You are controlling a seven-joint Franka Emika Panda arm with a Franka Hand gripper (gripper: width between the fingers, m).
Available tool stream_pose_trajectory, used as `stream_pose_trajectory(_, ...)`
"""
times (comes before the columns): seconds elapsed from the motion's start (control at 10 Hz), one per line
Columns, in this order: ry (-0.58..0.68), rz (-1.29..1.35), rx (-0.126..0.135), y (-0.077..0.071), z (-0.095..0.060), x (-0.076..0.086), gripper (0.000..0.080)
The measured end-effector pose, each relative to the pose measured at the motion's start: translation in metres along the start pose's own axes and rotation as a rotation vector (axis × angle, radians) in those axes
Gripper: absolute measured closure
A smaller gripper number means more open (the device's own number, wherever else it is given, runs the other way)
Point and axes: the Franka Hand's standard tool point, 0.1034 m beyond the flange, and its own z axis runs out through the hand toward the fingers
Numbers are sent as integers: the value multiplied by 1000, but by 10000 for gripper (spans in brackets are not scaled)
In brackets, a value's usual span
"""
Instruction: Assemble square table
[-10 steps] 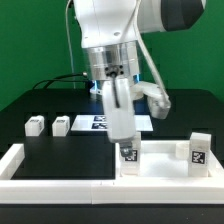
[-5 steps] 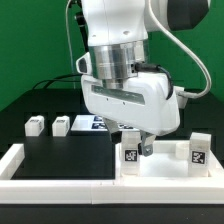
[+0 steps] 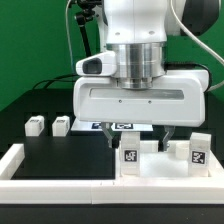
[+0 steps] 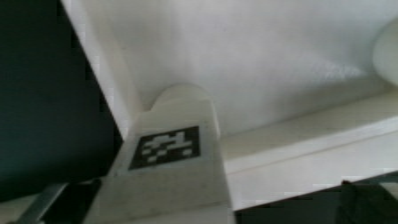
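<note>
At the very front, a long low white wall edges the black bench. Just behind it, toward the exterior view's right, lies the square white tabletop with its raised rim.

A short white leg stands upright at the tabletop's corner on the exterior view's left, its black-and-white tag facing the camera. A second leg stands upright at the corner on the exterior view's right.

The robot's broad white hand hangs directly over the tabletop. Its two dark fingers are spread wide and grip nothing. The first leg's top sits between them, closer to the finger on the exterior view's left, with clear gaps either side. Its long axis is vertical, in line with the fingers.

The wrist view agrees: the tagged leg rises toward the camera, with a dark fingertip off to each side and not touching it.

Any coming grasp would likely need only a squeeze across the leg's sides.

Farther back on the exterior view's left, two loose legs lie side by side on the bench — well apart from the hand. Behind the fingers lies the marker board.
</note>
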Motion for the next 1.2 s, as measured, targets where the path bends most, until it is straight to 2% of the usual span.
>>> stream_pose_trajectory(0.2,0,41,1,0,0,0,178)
stream_pose_trajectory(0.4,-2,222,-5,7,0,1,505)
stream_pose_trajectory(0.7,-3,425,-3,8,1,0,505)
stream_pose_trajectory(0.9,-20,663,-2,10,2,-2,505)
stream_pose_trajectory(1.1,-53,1044,33,9,3,-3,506)
stream_pose_trajectory(1.2,-68,1149,67,10,4,-2,506)
